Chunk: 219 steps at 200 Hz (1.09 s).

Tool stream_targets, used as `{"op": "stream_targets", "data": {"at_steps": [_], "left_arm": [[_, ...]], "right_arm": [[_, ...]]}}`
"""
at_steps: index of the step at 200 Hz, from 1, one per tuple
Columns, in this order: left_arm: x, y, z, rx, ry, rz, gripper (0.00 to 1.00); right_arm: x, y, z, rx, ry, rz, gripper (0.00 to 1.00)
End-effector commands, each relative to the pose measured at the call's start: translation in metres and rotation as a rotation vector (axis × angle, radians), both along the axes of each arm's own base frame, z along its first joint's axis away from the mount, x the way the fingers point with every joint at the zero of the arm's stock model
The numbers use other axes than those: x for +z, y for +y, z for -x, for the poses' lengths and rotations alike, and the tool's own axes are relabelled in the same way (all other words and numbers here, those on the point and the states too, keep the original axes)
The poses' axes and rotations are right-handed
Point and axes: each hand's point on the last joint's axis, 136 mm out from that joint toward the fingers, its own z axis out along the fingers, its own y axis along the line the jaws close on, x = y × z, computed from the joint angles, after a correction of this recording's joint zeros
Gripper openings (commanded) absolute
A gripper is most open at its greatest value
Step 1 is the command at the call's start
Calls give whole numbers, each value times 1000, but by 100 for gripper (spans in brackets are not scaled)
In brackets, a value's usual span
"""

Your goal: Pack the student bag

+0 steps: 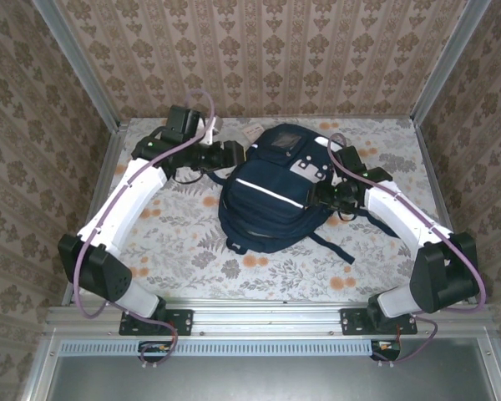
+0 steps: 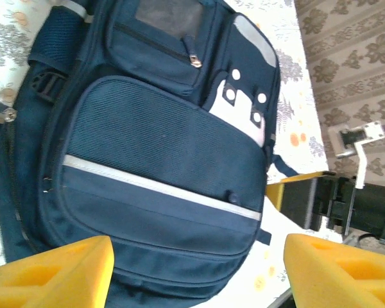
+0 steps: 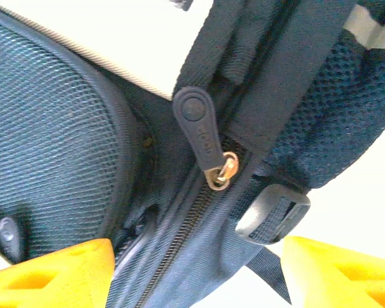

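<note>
One navy white-striped student bag

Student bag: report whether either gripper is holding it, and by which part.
Nothing is held. The left gripper is open, short of the student bag; the right gripper, also open, faces its zipper pull without pinching it.

1. The left arm reaches forward along the left of the student bag, its elbow bent and its wrist turned in toward the bag's upper left edge.
2. The left gripper hangs near that edge, its 2 yellow fingers spread wide with nothing clamped between them.
3. The right arm bends in from the bag's right.
4. The right gripper is close against the bag's right side, with both of its fingers apart.
</note>
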Motion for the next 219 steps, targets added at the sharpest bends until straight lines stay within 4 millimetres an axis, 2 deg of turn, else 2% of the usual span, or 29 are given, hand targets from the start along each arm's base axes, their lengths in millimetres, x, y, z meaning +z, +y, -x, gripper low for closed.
{"op": "stream_targets", "data": {"at_steps": [1, 14, 47, 63, 82, 109, 131, 149, 151, 157, 189, 207, 219], "left_arm": [[-23, 8, -29, -10, -2, -64, 75], [-38, 3, -52, -20, -30, -93, 78], [-80, -11, -110, -41, -23, -128, 78], [-106, -17, -132, -49, -5, -153, 78], [-144, -21, -144, -54, 50, -174, 76], [-192, -26, -137, -52, 147, -171, 75], [-206, -48, -121, -71, 203, -96, 72], [-204, -66, -112, -69, 212, -48, 71], [-203, -76, -105, -88, 212, -46, 71], [-202, -87, -99, -94, 217, -33, 71], [-187, -130, -81, -100, 215, 18, 69], [-179, -146, -72, -95, 202, 21, 69], [-174, -149, -70, -86, 198, 23, 69]], "right_arm": [[9, -15, 8, -43, -33, 42, 71], [12, -13, 11, -56, -33, 17, 72], [10, -6, 21, -97, -23, -61, 73], [13, -2, 22, -98, -30, -87, 73], [20, 4, 22, -76, -48, -97, 72], [25, 12, 19, -57, -57, -110, 73], [10, 8, 14, -77, -21, -77, 73], [3, -3, 6, -104, -12, -33, 73], [4, -3, 5, -106, -15, -32, 73], [-4, -7, 1, -113, 5, -16, 73], [2, -39, -21, -149, -28, 41, 73], [2, -58, -32, -167, -33, 44, 73], [-1, -70, -37, -180, -24, 52, 74]]}}
